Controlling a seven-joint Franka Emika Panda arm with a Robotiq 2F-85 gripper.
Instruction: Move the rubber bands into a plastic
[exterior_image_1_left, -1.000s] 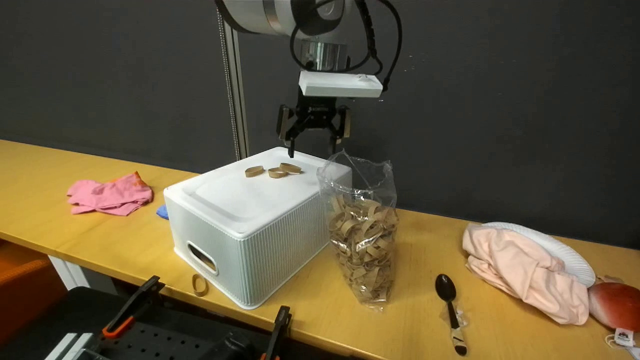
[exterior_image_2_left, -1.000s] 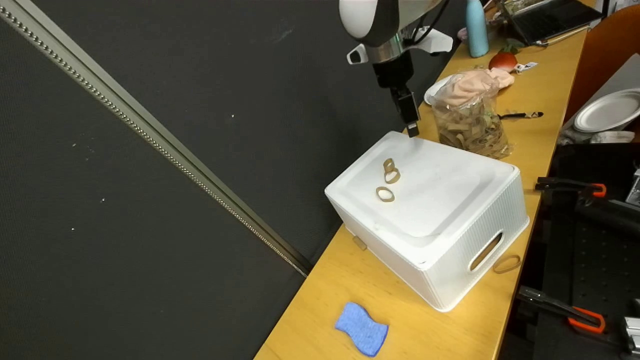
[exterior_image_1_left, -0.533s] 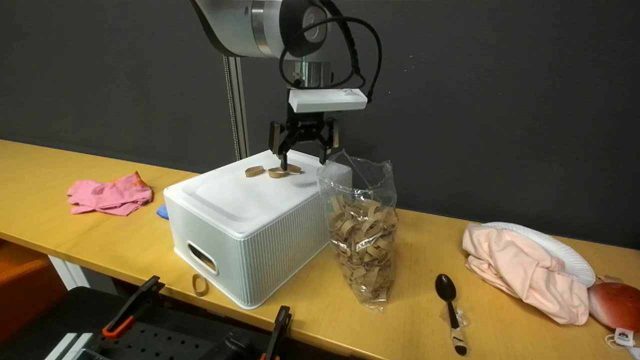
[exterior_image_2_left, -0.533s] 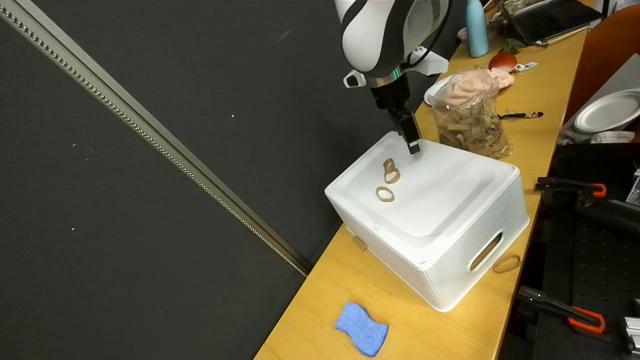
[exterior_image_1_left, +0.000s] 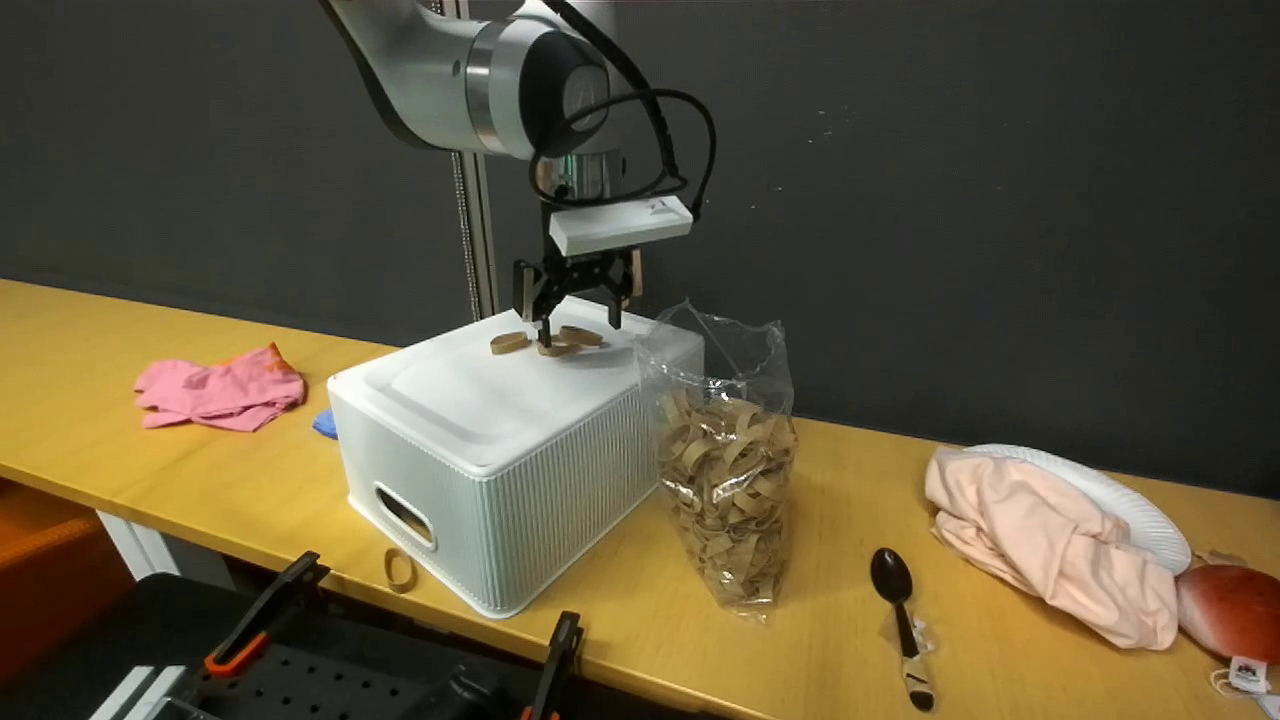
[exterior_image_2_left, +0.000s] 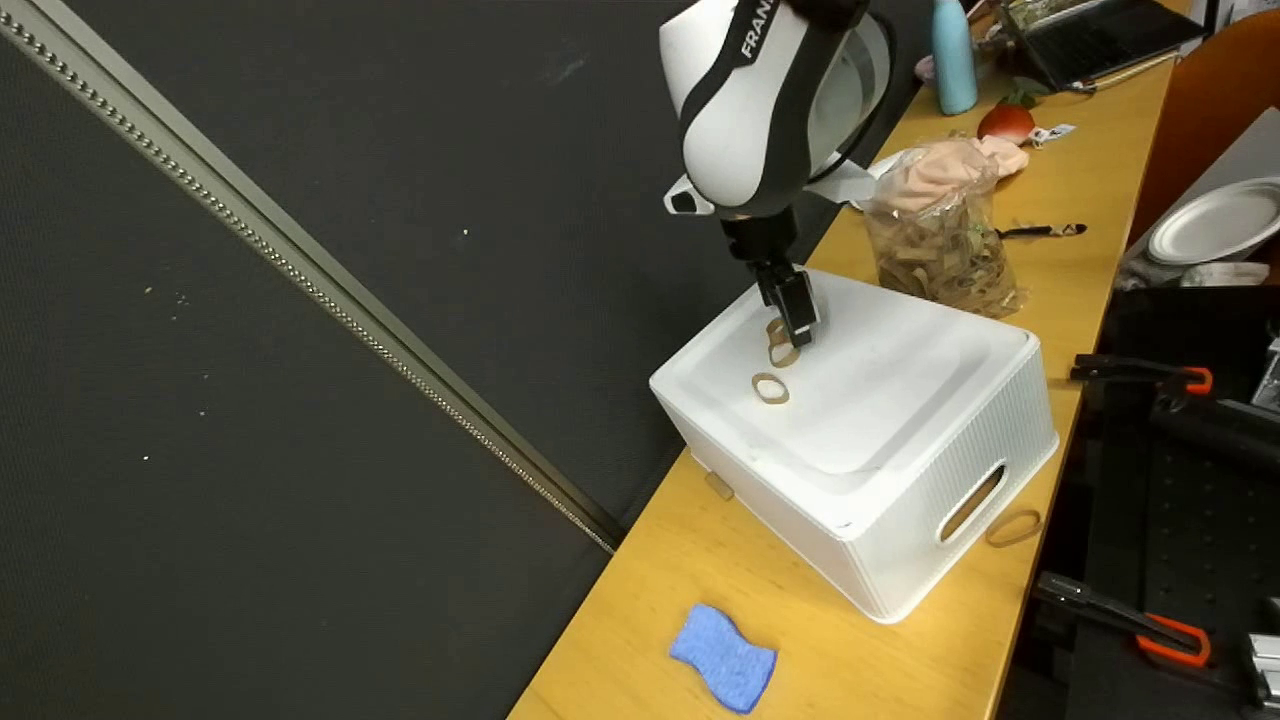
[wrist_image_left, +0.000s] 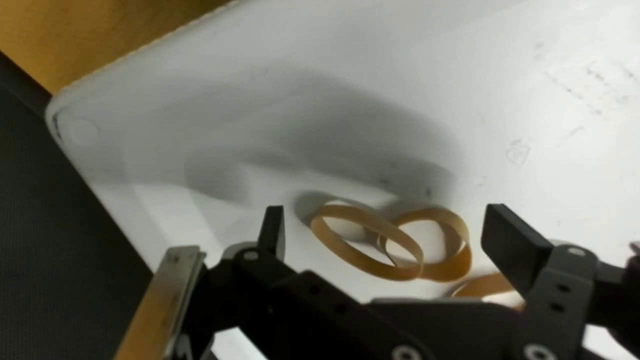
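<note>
Three tan rubber bands lie on top of the upturned white box (exterior_image_1_left: 580, 500) (exterior_image_2_left: 880, 380). Two of them (exterior_image_1_left: 557, 350) (exterior_image_2_left: 784, 356) (wrist_image_left: 337, 247) overlap, and the third (exterior_image_1_left: 509, 343) (exterior_image_2_left: 770, 390) (wrist_image_left: 482, 284) lies apart. My gripper (exterior_image_1_left: 580, 327) (exterior_image_2_left: 801, 338) (wrist_image_left: 387, 225) is open and points down just above the overlapping pair. In the wrist view the pair shows between its fingers; the third band is partly hidden by the right finger. The clear plastic bag (exterior_image_1_left: 762, 352) (exterior_image_2_left: 940, 245) stands upright beside the box, open at the top, partly full of rubber bands.
A loose band (exterior_image_1_left: 400, 571) lies by the box at the table's front edge, and another (exterior_image_2_left: 719, 486) behind the box. A blue sponge (exterior_image_2_left: 725, 658), black spoon (exterior_image_1_left: 905, 625), peach cloth (exterior_image_1_left: 1050, 550) and pink cloth (exterior_image_1_left: 220, 390) lie around. A dark wall (exterior_image_2_left: 350, 450) stands behind.
My gripper has come down and moved away from the bag, over the overlapping bands, with its jaws still open. The bands, box and bag have not moved.
</note>
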